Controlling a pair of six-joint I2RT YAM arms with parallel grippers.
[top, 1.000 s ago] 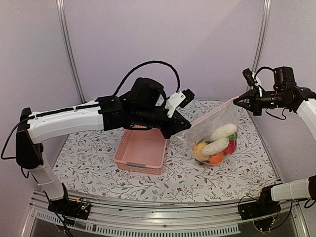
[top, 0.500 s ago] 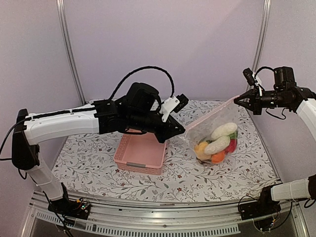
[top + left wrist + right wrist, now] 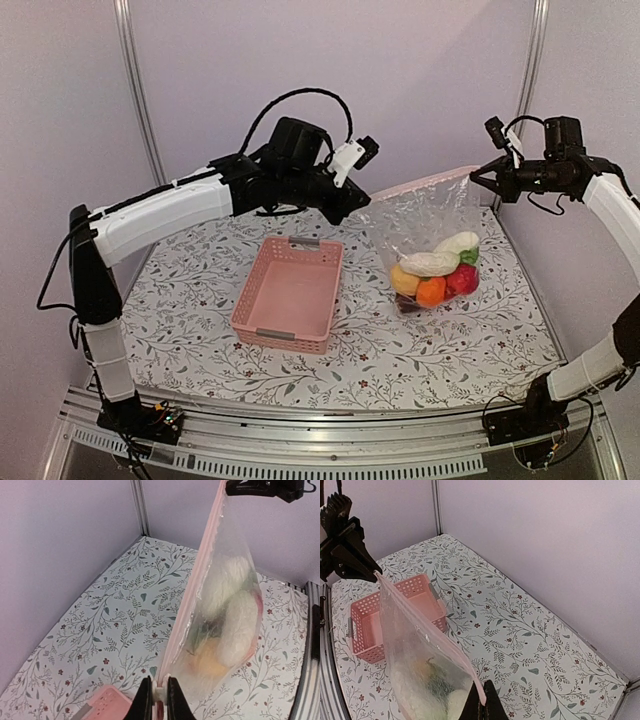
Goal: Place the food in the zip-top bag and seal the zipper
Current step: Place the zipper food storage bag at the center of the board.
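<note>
The clear zip-top bag hangs stretched between both grippers above the table. Its pink zipper runs taut along the top edge. The food lies heaped in the bag's bottom: white, orange, red and yellow pieces. My left gripper is shut on the zipper's white slider at the bag's left end; in the left wrist view the fingertips pinch it on the zipper. My right gripper is shut on the bag's right corner, and in the right wrist view its tips clamp the zipper strip.
The pink slatted basket stands left of the bag on the floral tablecloth. It also shows beyond the bag in the right wrist view as the basket. Walls and metal posts close in the back.
The left gripper has risen and drawn back with the bag's left end. The zipper edge now lies nearly level, and the bag hangs higher with the food settled at the bottom.
</note>
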